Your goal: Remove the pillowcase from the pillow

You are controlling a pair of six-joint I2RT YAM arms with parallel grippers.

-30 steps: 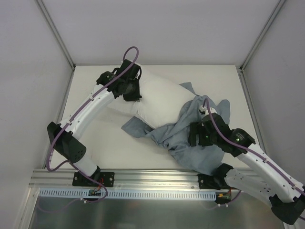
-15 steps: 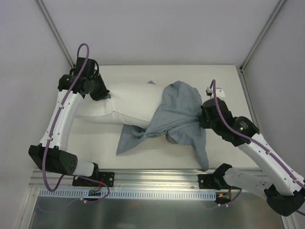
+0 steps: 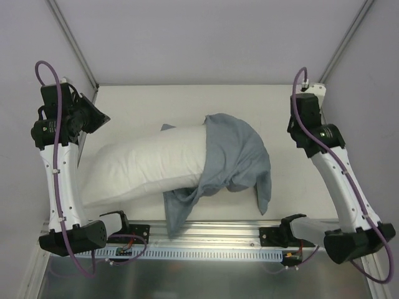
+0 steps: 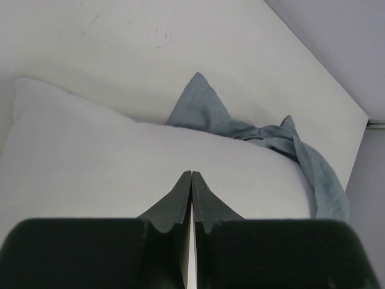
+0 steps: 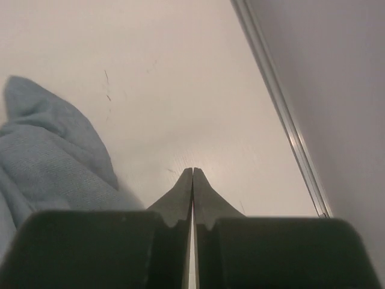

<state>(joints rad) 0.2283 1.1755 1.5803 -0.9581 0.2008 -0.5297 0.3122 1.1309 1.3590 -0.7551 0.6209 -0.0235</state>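
Observation:
The white pillow [image 3: 140,167] lies slantwise across the table, its left end near the front edge. The grey-blue pillowcase [image 3: 235,154] is bunched over the pillow's right end, with a tail [image 3: 176,210] hanging toward the front rail. My left gripper [image 3: 96,116] is raised at the far left, shut and empty, clear of the pillow. In the left wrist view the gripper [image 4: 191,174] hovers above the pillow [image 4: 108,162], the pillowcase [image 4: 207,114] beyond it. My right gripper [image 3: 295,132] is raised at the right, shut and empty. In its wrist view the gripper [image 5: 192,171] is over bare table, the pillowcase [image 5: 51,159] to its left.
The white table [image 3: 280,99] is enclosed by grey walls with metal corner posts [image 3: 73,43]. A metal edge rail [image 5: 283,114] runs along the table's right side. The arm bases sit on the aluminium rail [image 3: 206,233] at the front.
Both arms have lifted and swung outward to the sides. The right gripper let go of the pillowcase and shut. The pillow slid toward the front left; the pillowcase stays over its right end.

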